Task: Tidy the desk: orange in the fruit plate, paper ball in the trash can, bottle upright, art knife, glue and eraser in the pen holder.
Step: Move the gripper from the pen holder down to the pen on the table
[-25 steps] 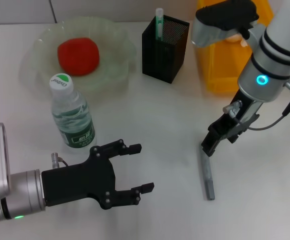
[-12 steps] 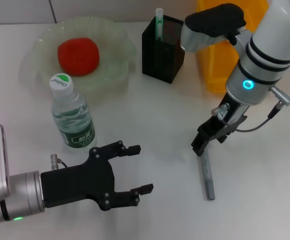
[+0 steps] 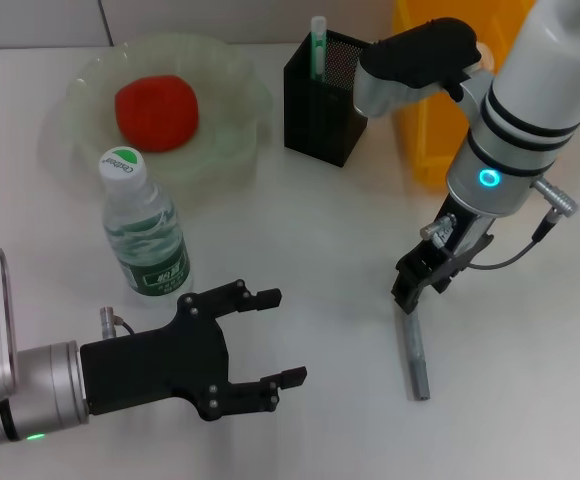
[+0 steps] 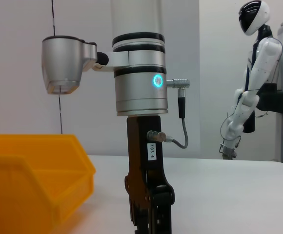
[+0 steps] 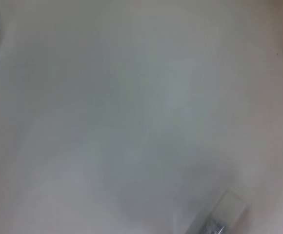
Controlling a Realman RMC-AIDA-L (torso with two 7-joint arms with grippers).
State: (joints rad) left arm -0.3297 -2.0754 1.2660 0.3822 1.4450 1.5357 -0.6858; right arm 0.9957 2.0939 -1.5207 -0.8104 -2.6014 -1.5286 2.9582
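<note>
From my head camera I see the white bench spread under both arms. At its far right edge sits the yellow trash can, partly behind my right arm; the left wrist camera catches its near corner too. At far left lies the pale green fruit plate with the orange resting in its middle. My left gripper hangs low over the near left of the bench, its black fingers spread wide apart with nothing between them. My right gripper points steeply down over the right centre of the bench, its tip right at the far end of the glue; its jaws are apart and closing. The left wrist camera shows that gripper from the side, hanging straight below its silver wrist. The black mesh pen holder stands between the plate and the trash can, with the art knife upright inside it, its white end poking above the rim. The bottle stands upright just in front of the plate, white cap on top. The glue lies flat on the bench, a thin grey stick running toward me from the right gripper.
</note>
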